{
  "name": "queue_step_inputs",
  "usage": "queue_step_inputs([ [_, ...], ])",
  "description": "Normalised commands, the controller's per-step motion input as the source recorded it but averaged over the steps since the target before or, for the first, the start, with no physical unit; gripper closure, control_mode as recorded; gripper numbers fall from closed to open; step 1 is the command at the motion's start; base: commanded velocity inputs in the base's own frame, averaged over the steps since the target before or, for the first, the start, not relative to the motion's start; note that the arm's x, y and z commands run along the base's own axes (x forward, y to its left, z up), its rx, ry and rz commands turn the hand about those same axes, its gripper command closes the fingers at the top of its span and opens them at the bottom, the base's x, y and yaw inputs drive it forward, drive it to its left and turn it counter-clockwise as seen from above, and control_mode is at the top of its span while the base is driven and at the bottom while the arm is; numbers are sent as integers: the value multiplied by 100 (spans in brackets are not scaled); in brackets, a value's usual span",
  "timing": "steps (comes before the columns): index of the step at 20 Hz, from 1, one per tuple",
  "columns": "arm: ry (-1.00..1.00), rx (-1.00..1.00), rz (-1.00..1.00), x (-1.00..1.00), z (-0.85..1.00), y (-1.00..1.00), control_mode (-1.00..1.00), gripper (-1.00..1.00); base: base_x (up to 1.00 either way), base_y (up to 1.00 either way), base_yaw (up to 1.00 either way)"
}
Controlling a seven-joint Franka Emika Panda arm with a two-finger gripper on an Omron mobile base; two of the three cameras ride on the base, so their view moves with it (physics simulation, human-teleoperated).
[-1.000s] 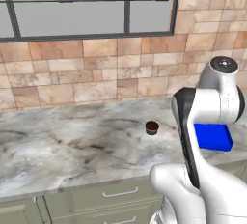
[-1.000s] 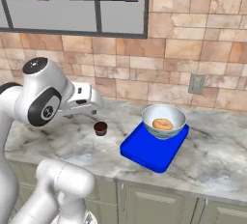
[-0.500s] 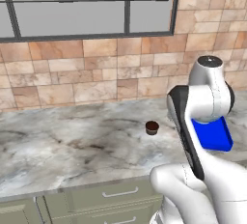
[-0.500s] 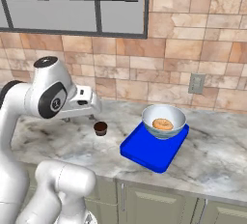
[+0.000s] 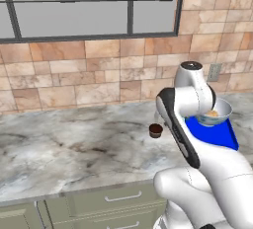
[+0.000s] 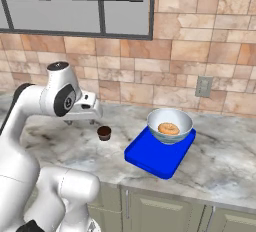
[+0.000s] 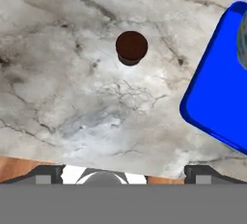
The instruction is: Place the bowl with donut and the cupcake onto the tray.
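The blue tray (image 6: 150, 157) lies on the marble counter, and the white bowl (image 6: 170, 124) stands on its far end with the golden donut (image 6: 169, 128) inside. The same tray (image 5: 213, 133) and bowl (image 5: 219, 112) show partly behind my arm in the left base view. The dark cupcake (image 6: 104, 133) sits upright on the counter, left of the tray and apart from it. My gripper (image 6: 80, 122) hovers over the counter just left of and behind the cupcake. In the hand view the cupcake (image 7: 131, 47) is ahead, the tray (image 7: 214, 105) to the right. The gripper (image 7: 124, 172) is open and holds nothing.
A tiled wall with a window runs along the back of the counter (image 6: 60, 143). A wall outlet (image 6: 202, 86) sits behind the tray. Bare marble stretches left of the cupcake. Cabinet drawers (image 5: 116, 198) line the front below the counter edge.
The arm has swung toward the cupcake and the hand has dropped slightly over the counter. The bowl, donut, tray and cupcake have stayed put.
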Motion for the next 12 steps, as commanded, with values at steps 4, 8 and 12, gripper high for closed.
queue_step_inputs([
  [4,0,0,-2,79,-44,17,-100,-100,0,0,0],
  [8,1,2,0,65,-51,-5,-100,-100,0,0,0],
  [12,1,4,0,52,-54,-5,-100,-100,0,0,0],
])
